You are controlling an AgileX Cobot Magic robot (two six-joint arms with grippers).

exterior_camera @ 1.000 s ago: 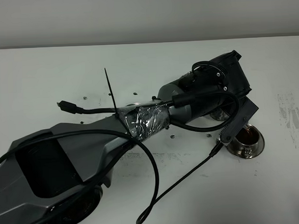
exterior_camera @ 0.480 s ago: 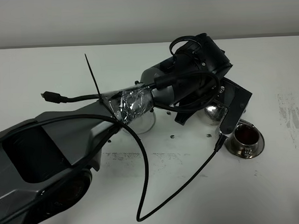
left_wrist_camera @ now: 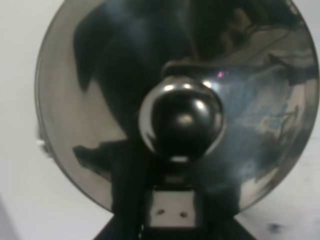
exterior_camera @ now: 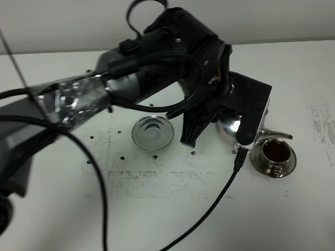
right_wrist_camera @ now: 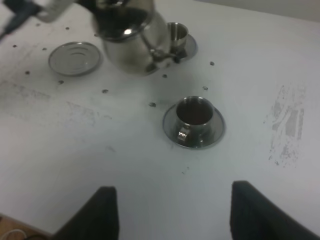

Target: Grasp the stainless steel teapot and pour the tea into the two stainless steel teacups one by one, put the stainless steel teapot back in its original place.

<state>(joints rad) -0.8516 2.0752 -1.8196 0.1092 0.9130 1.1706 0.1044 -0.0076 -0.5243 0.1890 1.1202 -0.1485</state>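
Our left jaws pinch the teapot (exterior_camera: 230, 126), right of centre beside a filled cup (exterior_camera: 274, 155); our right jaws stand spread.

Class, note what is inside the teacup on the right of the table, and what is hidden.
The teacup holds dark brown tea. The liquid covers the cup's bottom, so that cannot be seen.

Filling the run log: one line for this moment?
left gripper: shut on shiny steel teapot, lifted | round steel saucer: bare | front steel teacup: brown tea | rear teacup: contents unclear | right gripper: open
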